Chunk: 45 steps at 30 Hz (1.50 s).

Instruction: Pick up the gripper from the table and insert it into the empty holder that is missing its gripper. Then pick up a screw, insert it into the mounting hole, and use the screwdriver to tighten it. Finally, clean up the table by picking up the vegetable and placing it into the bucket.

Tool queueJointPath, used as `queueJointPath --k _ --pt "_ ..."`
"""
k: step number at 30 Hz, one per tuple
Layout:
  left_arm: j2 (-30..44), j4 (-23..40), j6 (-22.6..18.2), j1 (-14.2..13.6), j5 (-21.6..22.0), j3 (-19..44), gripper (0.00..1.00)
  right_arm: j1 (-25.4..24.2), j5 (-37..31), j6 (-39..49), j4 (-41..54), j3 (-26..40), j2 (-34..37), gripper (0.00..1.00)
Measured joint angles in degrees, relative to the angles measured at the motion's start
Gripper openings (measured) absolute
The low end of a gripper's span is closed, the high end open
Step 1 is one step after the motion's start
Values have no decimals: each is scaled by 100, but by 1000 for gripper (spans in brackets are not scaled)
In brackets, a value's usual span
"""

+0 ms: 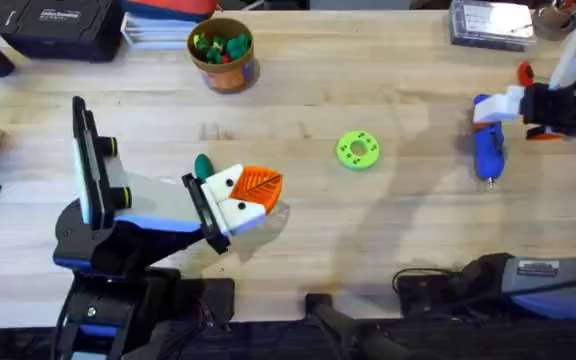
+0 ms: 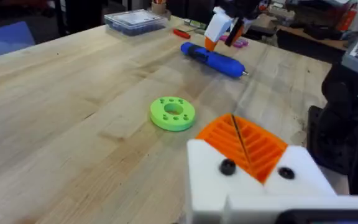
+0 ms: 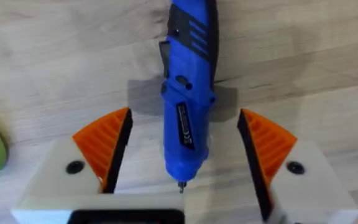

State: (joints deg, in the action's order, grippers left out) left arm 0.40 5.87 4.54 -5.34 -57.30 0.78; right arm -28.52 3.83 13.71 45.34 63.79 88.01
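The screwdriver (image 3: 188, 99) lay flat on the tabletop (image 1: 368, 240), toward the right side, with its thin metal tip pointing back toward the arm bases. The right claw (image 3: 185, 165) was spread wide, one orange pad on each side of the blue barrel and neither touching it. That straddling stance suited a side-on grasp across the body, so the step in hand was probably picking up the driver for tightening.

The lime-green disc (image 1: 358, 150) sat near mid-table, well apart from the screwdriver. The bucket (image 1: 222, 52) stood at the far edge and already held small green pieces. A dark teal vegetable (image 1: 203, 165) lay just behind the left claw (image 1: 250, 195).

The left claw was held above the tabletop with its two orange pads pressed together, nothing visible between them. This closed, parked pose likely kept it clear of the right arm's work. Whether the holder had received its gripper and screw could not be told.
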Motion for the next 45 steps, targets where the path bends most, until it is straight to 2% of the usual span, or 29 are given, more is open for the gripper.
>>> queueJointPath --k 3,11,20,21,25,28,31,34,40,45 --pt "0 1 -2 0 -2 0 4 -1 7 95 4 196 418 994" --pt "0 2 -4 0 -4 0 4 20 53 335 -13 1224 1409 994" --pt "0 2 -2 0 -11 0 4 163 88 820 80 1310 2001 951" --pt "0 2 -2 0 -11 0 4 163 84 852 79 1311 2036 927" --pt "0 2 -2 0 -11 0 4 163 47 958 72 1311 2087 683" --pt "0 2 -4 0 -11 0 4 163 42 1004 72 1311 2113 616" --pt "0 2 -2 0 -11 0 4 163 25 1038 48 1322 2148 480" --pt "0 2 -2 0 -13 0 4 163 21 1039 29 1331 2151 395" --pt "0 2 -2 0 -13 0 4 164 7 1071 -60 1331 2172 37" --pt "0 2 -4 0 -13 0 4 174 7 1076 -12 1331 2172 26"
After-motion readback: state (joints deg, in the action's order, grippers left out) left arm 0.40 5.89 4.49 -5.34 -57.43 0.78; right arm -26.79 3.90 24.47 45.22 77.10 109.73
